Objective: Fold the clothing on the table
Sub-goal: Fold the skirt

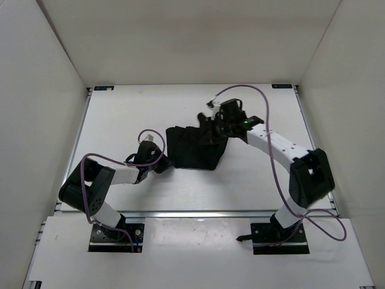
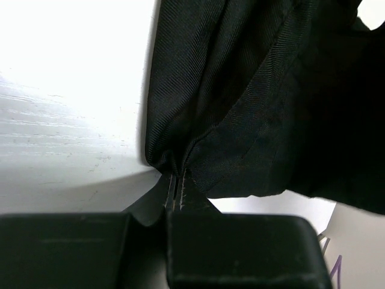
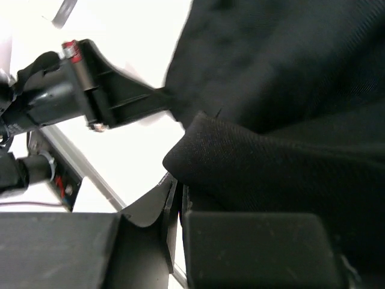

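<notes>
Black clothing (image 1: 192, 150) lies mostly on the table, one part lifted by right claw (image 1: 215, 126).

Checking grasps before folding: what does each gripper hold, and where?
Both hold the clothing: left gripper pinches its near left corner, right gripper its far right corner.

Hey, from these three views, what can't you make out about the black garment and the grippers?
- Right wrist view: a fold of the black pleated fabric garment covers the fingertips of the right gripper.
- Left wrist view: the garment runs off the top and right edges, beyond the left gripper.
- Top view: both grip points are too small to read, black on black.
</notes>
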